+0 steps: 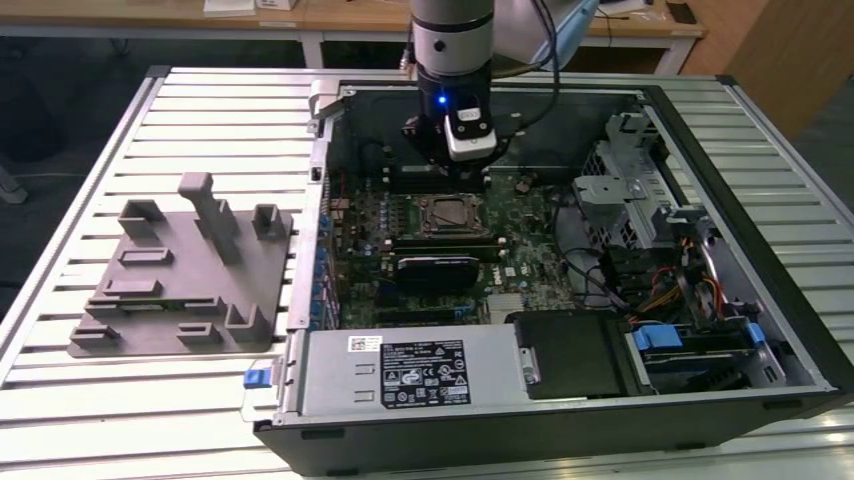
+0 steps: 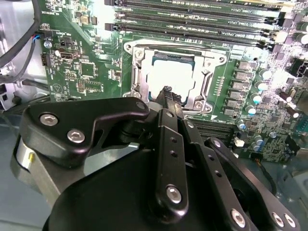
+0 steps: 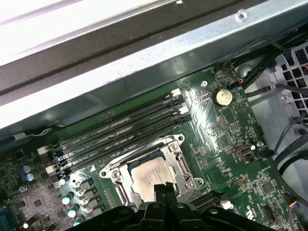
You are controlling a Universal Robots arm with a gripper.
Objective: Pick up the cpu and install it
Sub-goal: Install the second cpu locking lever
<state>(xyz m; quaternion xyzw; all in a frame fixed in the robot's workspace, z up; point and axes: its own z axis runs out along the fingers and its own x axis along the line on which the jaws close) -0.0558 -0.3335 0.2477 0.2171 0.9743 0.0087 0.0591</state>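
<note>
Inside the open computer case (image 1: pixel 561 410), the cpu (image 3: pixel 148 177) already sits flat in the motherboard socket (image 3: pixel 180 166), framed by the socket's silvery metal bracket. Its pale metal top carries faint printed lines in the first wrist view, too small to make out. In the second wrist view the cpu (image 2: pixel 171 77) shows as a bright square just beyond the fingertips.

The tool (image 2: pixel 168 94) hangs right above the socket, its black fingers (image 2: pixel 171 103) drawn together to a narrow tip with nothing between them; the tip looks just above or at the near edge of the chip, and I cannot tell whether it touches. In the exterior view the tool (image 1: pixel 454 170) hangs from the arm above the upper part of the green motherboard (image 1: pixel 521 255), with a blue light lit on the wrist.

Four dark memory slots (image 3: pixel 120 134) run beside the socket, and a round coin battery (image 3: pixel 222 96) lies near them. White lettering is printed across the board, not legible here.

A white label (image 1: pixel 424 375) with black print and barcodes sits on the grey power supply (image 1: pixel 347 385) at the case's front. On the exterior view's left, a grey plastic tray (image 1: pixel 187 275) with upright posts rests on the slatted metal surface (image 1: pixel 227 130), well apart from the case.
</note>
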